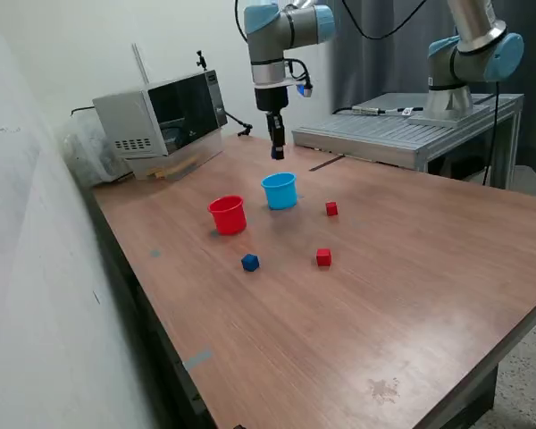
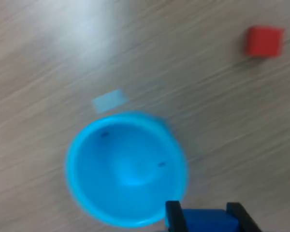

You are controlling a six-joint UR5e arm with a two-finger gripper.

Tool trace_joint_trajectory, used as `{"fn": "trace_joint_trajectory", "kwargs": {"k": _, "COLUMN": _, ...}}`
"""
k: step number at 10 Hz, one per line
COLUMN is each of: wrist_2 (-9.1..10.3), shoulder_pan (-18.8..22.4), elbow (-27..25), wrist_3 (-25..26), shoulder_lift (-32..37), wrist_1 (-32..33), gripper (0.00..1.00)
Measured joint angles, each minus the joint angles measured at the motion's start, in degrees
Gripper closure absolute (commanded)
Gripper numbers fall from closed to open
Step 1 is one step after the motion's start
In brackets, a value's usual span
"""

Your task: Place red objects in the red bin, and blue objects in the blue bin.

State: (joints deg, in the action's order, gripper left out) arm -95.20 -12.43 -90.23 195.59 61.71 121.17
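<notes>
2 red cubes [image 1: 331, 208] [image 1: 323, 257], 2 blue cubes [image 1: 250, 262] [image 2: 205, 220], 1 red cup [image 1: 228, 214], 1 lt blue cup [image 1: 280, 190].

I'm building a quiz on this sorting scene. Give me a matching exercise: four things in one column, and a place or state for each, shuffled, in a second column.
Things:
1. light blue cup
2. red cup
3. dark blue cube held by the gripper
4. dark blue cube on the table

Places or states:
A. clamped between two black fingers, at the cup's rim in the wrist view
B. lying on the wood nearer the camera than both cups
C. upright and empty, below the gripper
D. upright at the exterior view's left of the other cup

Pairs: 1-C, 2-D, 3-A, 4-B
</notes>
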Motion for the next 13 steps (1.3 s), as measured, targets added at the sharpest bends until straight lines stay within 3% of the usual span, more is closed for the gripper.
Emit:
{"fn": "trace_joint_trajectory", "kwargs": {"k": 4, "wrist_2": 0.01, "shoulder_pan": -4.1, "elbow": 0.4, "wrist_3": -3.2, "shoulder_lift": -3.8, "wrist_1": 0.7, "gripper": 1.00}}
{"fn": "trace_joint_trajectory", "kwargs": {"k": 5, "wrist_2": 0.01, "shoulder_pan": -4.2, "elbow": 0.2, "wrist_3": -3.3, "shoulder_lift": -4.7, "wrist_1": 1.0, "gripper": 0.00}}
{"fn": "trace_joint_trajectory", "kwargs": {"k": 10, "wrist_2": -0.10, "shoulder_pan": -3.9, "elbow": 1.9, "wrist_3": -5.4, "shoulder_lift": -6.6, "wrist_1": 1.1, "gripper": 0.00}}
{"fn": "trace_joint_trajectory", "kwargs": {"k": 13, "wrist_2": 0.09, "shoulder_pan": 0.1, "elbow": 7.2, "wrist_3": -8.2, "shoulder_lift": -5.7, "wrist_1": -1.2, "gripper": 0.00}}
